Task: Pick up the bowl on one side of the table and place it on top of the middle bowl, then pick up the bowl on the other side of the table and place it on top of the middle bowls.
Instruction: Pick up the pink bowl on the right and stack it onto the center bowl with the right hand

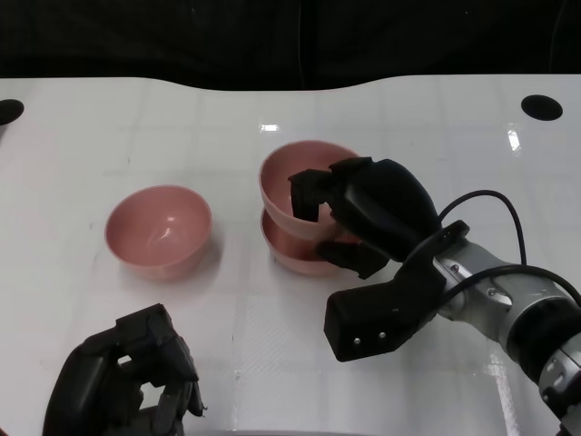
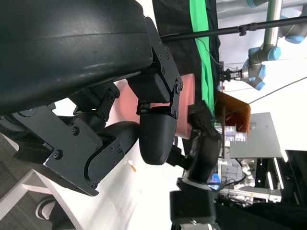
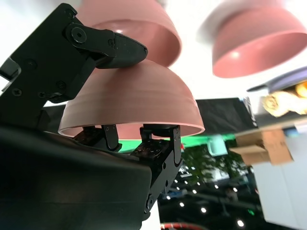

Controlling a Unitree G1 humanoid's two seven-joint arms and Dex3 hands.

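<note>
My right hand (image 1: 363, 213) grips a pink bowl (image 1: 289, 177) by its near rim, with fingers inside and under it. This bowl hangs just over the middle pink bowl (image 1: 292, 252), overlapping it; I cannot tell whether they touch. In the right wrist view the held bowl (image 3: 129, 103) fills the centre, with the middle bowl (image 3: 139, 21) beyond it and the third bowl (image 3: 259, 40) further off. That third pink bowl (image 1: 159, 229) stands upright on the table's left side. My left hand (image 1: 127, 381) hovers near the front edge with its fingers curled in, holding nothing.
The white table (image 1: 408, 118) has a dark round hole (image 1: 542, 106) at the back right and another (image 1: 7, 111) at the back left. A black cable (image 1: 508, 213) loops over my right forearm. Beyond the far edge everything is dark.
</note>
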